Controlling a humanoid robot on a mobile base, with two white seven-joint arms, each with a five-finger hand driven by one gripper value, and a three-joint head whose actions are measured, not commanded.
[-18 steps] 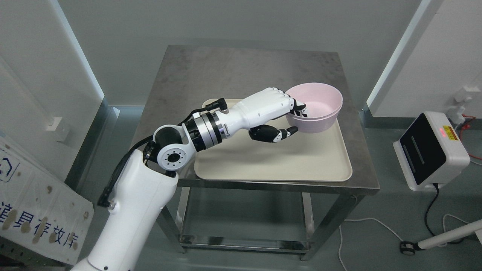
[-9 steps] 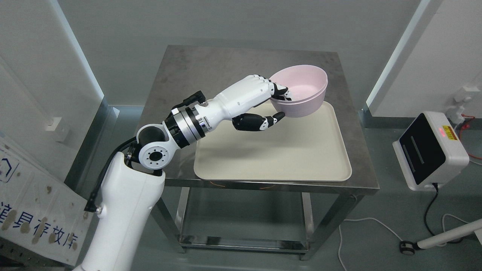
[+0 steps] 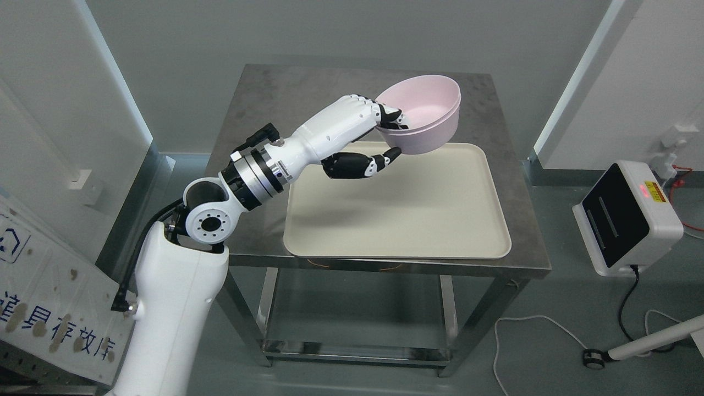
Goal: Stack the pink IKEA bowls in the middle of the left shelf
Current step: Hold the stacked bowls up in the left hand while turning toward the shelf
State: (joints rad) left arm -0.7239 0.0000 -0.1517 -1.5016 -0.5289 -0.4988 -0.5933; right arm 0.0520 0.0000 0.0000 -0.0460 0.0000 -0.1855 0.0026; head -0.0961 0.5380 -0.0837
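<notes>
Gripping the near rim, the left hand (image 3: 366,140) has the pink bowl (image 3: 426,113) up in the air, clear above the cream tray (image 3: 396,220) and over the far part of the steel surface (image 3: 286,99). White fingers (image 3: 360,110) hook over the rim and down inside the wall, and the dark thumb presses up from underneath near the base, so the rim is pinched between them. A double edge shows around the rim, which may mean two bowls nested together, though that cannot be settled from this angle. The bowl tilts, its open mouth leaning toward the camera and a touch left.

No right arm in shot, and no shelf either; the target spot lies somewhere off to the left, out of frame. By my reading the carry is what's on now, with the placing yet to come.

Doing it well comes down to that one-sided grip. All the weight hangs off a single stretch of rim, so a quick swing could let the bowl pivot or slide in the pinch. Better a smooth, unhurried sweep to the left, wrist rolling to bring the mouth level before arrival. If there are two bowls, the inner one could shift when tilted further, so keeping it flat matters. Height looks ample to pass over the tray edge.
</notes>
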